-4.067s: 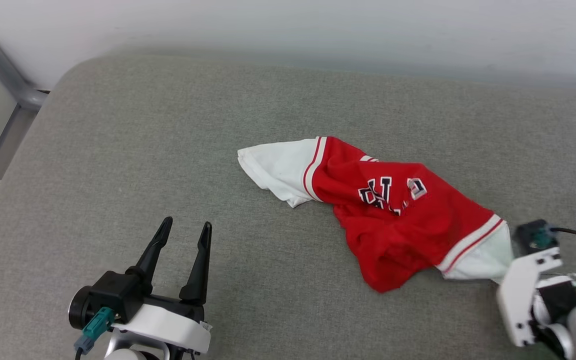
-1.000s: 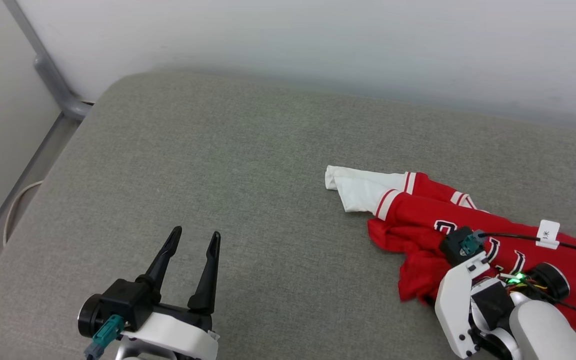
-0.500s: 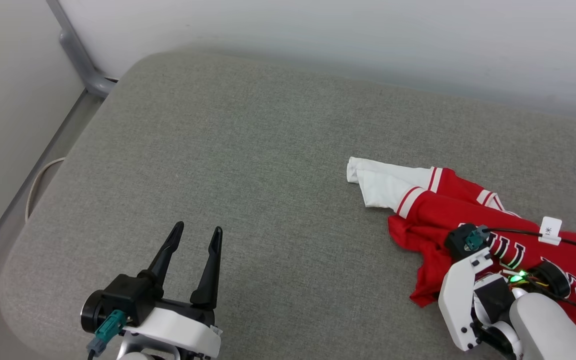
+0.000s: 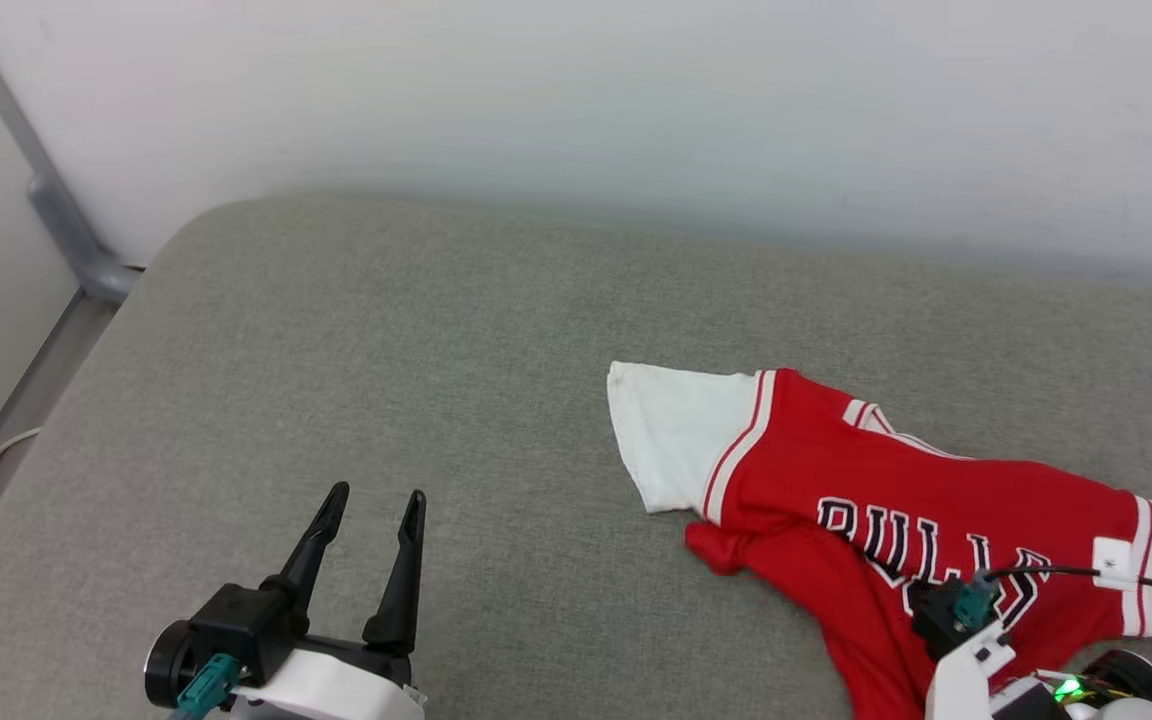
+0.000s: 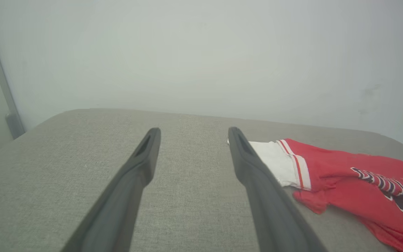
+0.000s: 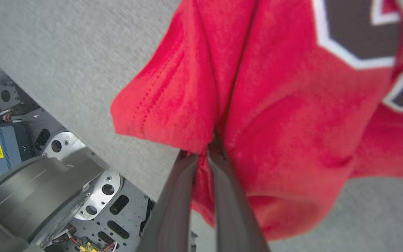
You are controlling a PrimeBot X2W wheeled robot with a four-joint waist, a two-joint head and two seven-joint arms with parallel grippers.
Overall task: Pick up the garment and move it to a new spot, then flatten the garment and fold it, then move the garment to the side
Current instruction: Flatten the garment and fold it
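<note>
Two grippers were set over a grey cushion (image 4: 386, 330). Nearest, at five o'clock in the head view, the right gripper (image 6: 203, 154) had its fingers pinched on a bunched red fold of the Bulls jersey T-shirt (image 4: 816, 470). At seven o'clock the left gripper (image 4: 373, 495) hovered, fingers spread and empty. The shirt lay rumpled from centre toward four o'clock, its white sleeve (image 4: 671, 435) farthest out. A slow, steady lift would likely keep that thin pinch from slipping.

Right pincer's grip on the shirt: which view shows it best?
Right wrist view: the right pincer is shut on a bunched red fold of the shirt. Head view: the grip is out of frame. Left wrist view: the shirt's sleeve end.
</note>
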